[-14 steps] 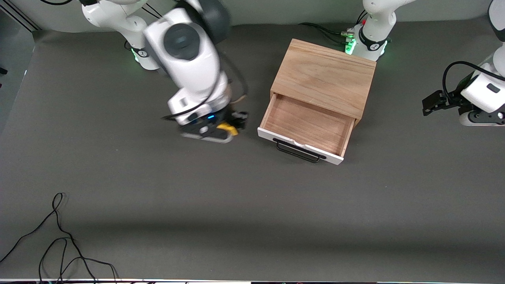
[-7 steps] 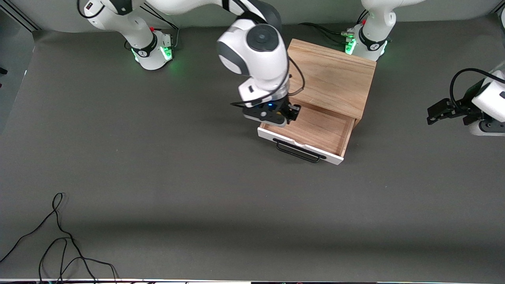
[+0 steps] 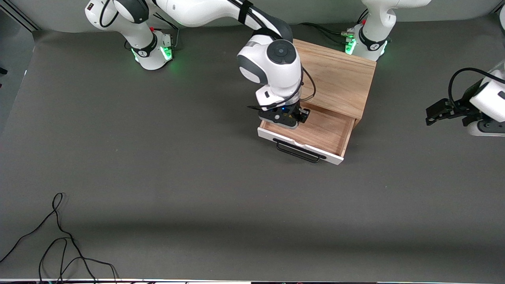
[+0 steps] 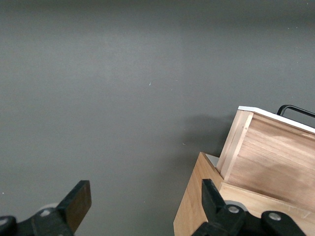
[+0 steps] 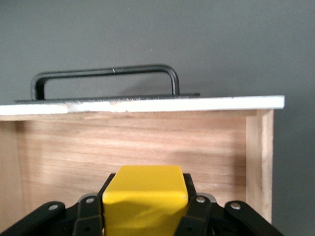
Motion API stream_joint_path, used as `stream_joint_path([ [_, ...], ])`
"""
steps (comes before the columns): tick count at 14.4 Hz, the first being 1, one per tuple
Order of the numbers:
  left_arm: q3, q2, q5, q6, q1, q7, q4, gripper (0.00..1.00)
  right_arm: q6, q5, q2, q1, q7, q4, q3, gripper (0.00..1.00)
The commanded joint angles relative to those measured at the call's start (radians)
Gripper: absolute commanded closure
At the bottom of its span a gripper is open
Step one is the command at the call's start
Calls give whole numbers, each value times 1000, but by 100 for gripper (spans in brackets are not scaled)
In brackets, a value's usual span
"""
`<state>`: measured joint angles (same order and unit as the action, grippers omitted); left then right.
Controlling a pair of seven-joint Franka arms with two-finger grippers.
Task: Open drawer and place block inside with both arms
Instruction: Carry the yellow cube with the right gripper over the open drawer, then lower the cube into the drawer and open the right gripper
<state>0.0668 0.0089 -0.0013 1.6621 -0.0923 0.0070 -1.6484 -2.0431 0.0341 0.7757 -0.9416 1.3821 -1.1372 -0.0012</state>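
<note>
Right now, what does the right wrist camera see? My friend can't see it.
The right gripper is shut on a yellow block, holding it over the open drawer. The light wood inside fills most of the picture, with the white front edge and black handle above it against the grey table.

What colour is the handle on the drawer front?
Black: a wire bar handle on the white drawer front, clearest in the right wrist view.

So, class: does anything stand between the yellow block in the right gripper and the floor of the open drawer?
Nothing visible does. The right gripper holds the block over the open drawer, whose wooden floor shows bare.
</note>
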Motion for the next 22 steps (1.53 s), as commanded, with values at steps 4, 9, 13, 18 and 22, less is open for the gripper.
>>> stream_joint_path([
  [4,-53,-43,6,-5,45,1,-33,0,-35,-20,62,-26,49,37,-17,100],
  [9,-50,-47,6,-21,43,2,-30,0,-61,-22,80,-40,51,34,-19,92],
  [13,-51,-55,6,-94,49,2,8,0,-106,-52,109,-40,84,34,-17,78],
  [18,-55,-56,6,-120,48,2,12,0,-112,-57,114,-40,84,34,-19,14],
  [22,-55,-56,6,-163,43,2,-7,0,-88,-56,85,-34,80,43,-20,0],
])
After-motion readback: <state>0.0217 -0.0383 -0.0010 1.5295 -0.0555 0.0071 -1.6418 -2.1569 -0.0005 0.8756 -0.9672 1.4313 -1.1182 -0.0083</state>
